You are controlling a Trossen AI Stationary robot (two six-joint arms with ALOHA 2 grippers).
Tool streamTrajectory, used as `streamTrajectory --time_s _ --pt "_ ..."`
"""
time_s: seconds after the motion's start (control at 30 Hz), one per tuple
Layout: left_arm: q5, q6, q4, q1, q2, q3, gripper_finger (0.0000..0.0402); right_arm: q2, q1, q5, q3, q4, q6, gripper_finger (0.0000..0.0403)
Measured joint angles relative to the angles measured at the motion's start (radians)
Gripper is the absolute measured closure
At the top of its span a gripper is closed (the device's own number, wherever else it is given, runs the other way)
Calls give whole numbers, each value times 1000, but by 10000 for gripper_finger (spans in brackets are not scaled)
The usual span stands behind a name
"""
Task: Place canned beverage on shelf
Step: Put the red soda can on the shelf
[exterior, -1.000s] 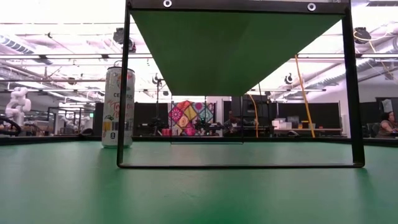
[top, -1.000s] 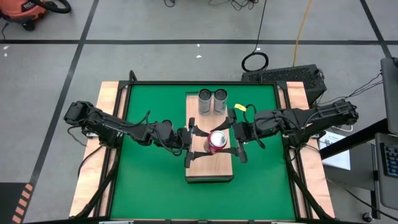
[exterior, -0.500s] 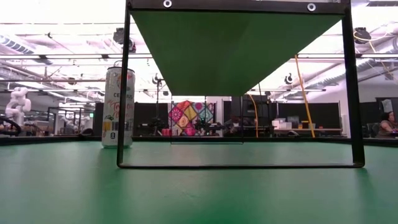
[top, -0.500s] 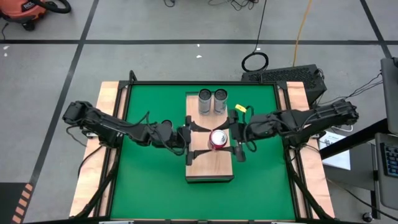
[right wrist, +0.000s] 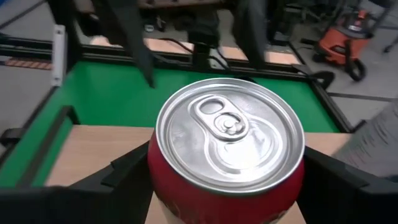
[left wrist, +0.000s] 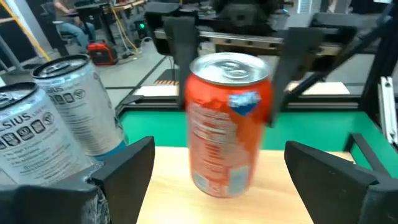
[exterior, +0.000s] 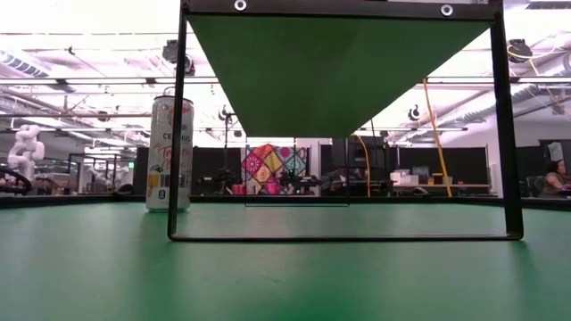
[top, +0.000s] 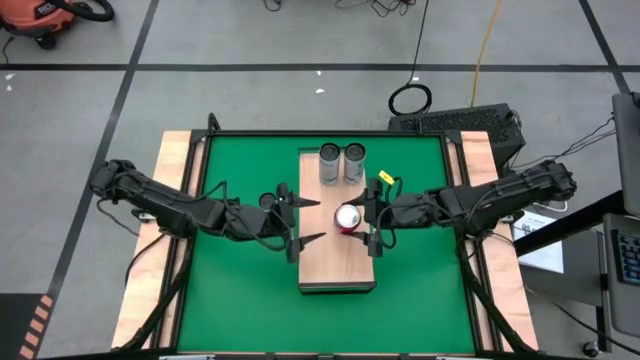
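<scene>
1. Tabletop [top: 230, 270] of green lies under both of my arms; my left arm reaches in from its left edge toward the middle.
2. My left fingers [top: 320, 221] hover over the left edge of the shelf [top: 335, 265]; they are spread wide and pinch nothing; their tips point at the red can [top: 348, 217] and stop just short of it.
3. From my left wrist, the red can [left wrist: 229, 124] stands upright beyond my two dark fingertips, apart from both; the shelf's light wood [left wrist: 273, 186] shows under it.
4. The shelf is a long light-wood board lying in the middle of the tabletop; the red can stands upright near its middle, its silver lid facing up.
5. Two silver cans [top: 341, 160] stand side by side, just beside each other, at the far end of the shelf, apart from the red can; my left wrist view shows them [left wrist: 59, 118] to one side of it.
6. My right fingers [top: 368, 218] sit at the right side of the red can, spread to either side of it; the gap between them is filled by the can, so they are pinching it.
7. From my right wrist, the red can [right wrist: 229, 140] fills the space between my own two fingers, with its pull tab plain on top.
8. My right arm stretches in from the tabletop's right edge.
</scene>
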Motion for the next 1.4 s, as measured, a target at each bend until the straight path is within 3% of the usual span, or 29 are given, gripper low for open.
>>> streamTrajectory --time_s 0.17,0.33,0.77,1.2,1.4 --pt "-4 -1 -42 -22 -11 0 47 0 -12 67 -21 -2 -4 107" --pt "-8 -15 -74 -36 -11 0 47 -1 -30 69 -24 -10 -20 107" --pt "-7 -51 -141 -50 -11 0 47 -8 -130 -15 -48 -32 -2 106" --pt "-7 -51 -177 -54 -11 -1 47 -81 -155 -15 -146 14 52 105" --pt "-7 -51 -171 -53 -11 -1 47 -81 -155 -15 -147 12 52 81"
